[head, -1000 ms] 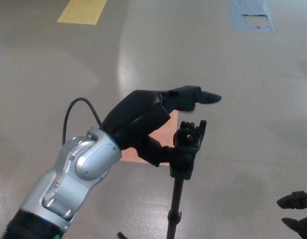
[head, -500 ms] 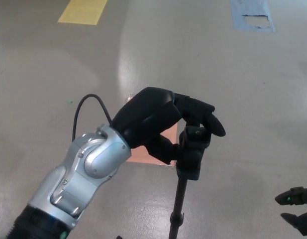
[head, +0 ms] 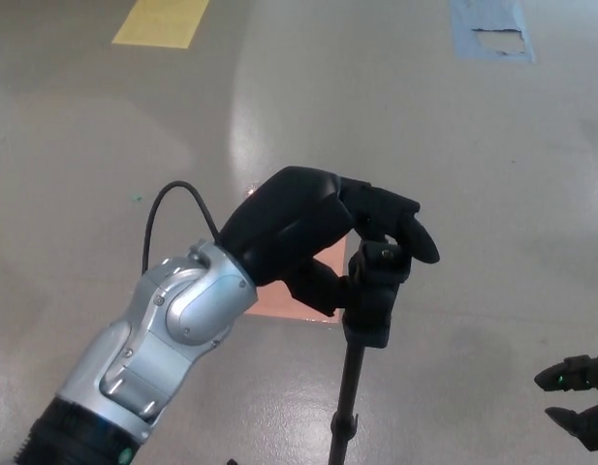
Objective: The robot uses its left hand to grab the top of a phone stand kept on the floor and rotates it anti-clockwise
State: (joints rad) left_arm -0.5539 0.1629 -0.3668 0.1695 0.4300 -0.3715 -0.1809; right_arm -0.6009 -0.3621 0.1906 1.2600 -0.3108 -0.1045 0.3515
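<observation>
Fingers [head: 400, 221] of the black left hand [head: 318, 228] are curled down over the top of the black phone stand [head: 371, 291], w/ the thumb tucked in from the left against the clamp head, so the hand is closed around the stand's top. Stand sits approx centre-bottom of the head view, on the glossy grey floor [head: 114, 136], its thin black pole dropping out of frame at the bottom edge; feet not visible. Silver forearm w/ a looping black cable [head: 173, 208] comes in from bottom left. Behind the hand, a flat orange-pink square patch [head: 279, 298] lies on the floor, mostly hidden. Black right hand [head: 578, 395] shows only partly at the bottom right edge, well apart from the stand; two fingertips apart, holding nothing. Yellow floor marking [head: 163, 19] top left, blue torn tape patch [head: 489, 27] top right.
</observation>
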